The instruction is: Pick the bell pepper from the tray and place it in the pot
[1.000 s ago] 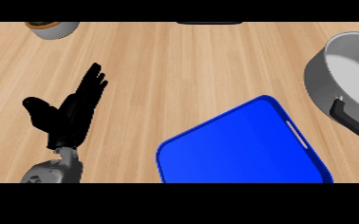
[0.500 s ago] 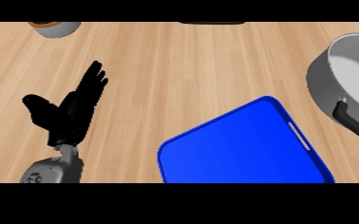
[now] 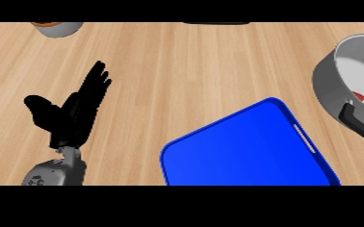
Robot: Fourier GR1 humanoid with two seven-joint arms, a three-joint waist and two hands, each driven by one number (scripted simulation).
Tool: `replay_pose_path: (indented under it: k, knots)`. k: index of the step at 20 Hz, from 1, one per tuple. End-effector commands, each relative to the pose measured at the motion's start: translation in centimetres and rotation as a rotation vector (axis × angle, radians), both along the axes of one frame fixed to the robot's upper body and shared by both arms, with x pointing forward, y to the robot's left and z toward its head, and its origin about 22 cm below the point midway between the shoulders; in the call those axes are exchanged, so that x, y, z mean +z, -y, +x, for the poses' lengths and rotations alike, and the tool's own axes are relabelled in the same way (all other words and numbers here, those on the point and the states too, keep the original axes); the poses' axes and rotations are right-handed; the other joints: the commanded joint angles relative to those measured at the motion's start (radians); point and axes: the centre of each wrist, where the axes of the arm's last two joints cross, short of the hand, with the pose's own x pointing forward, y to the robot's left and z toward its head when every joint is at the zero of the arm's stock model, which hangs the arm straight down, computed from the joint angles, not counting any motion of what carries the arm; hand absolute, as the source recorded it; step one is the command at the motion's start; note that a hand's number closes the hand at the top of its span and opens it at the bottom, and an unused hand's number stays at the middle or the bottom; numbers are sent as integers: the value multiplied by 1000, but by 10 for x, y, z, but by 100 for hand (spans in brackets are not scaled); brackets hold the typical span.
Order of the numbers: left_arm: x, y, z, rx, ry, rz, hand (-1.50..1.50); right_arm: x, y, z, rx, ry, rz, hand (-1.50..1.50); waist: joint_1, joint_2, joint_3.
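The left hand (image 3: 71,113) rests with fingers straight near the worktop's (image 3: 192,67) left edge, well apart from the blue tray (image 3: 245,149) and the grey pot (image 3: 338,84) at the right edge.

Blue tray (image 3: 249,149), pot (image 3: 334,84), poss. red inside

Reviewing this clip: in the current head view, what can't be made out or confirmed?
- Bell pepper: not identifiable; a small red patch inside the pot sits at the right edge, too cut off to name.
- Right hand: outside the view.
- Blue tray: near part cut by the lower edge.
- Grey container and dark object: clipped by the top edge.
- Left hand: open, resting at left.
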Motion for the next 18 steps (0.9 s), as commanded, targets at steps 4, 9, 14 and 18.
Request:
replay_pose_path:
  k: [4, 9, 14, 18]
  knots:
    - [0, -25, 3, 9, 15, 0, 0, -51, -12, 26, -14, -183, 211, -150, -1, 0, 0]
    - [-6, 5, -5, -3, 2, -5, 0, -64, -13, 34, -10, -36, 446, -150, -4, 0, 1]
    - [15, -16, -1, 17, 8, 3, 0, -32, 13, 24, -82, 240, 561, -150, -4, -2, 1]
    - [11, 9, -1, -5, 9, 0, 0, -20, 44, 8, -194, 327, 617, -150, 1, 4, 2]
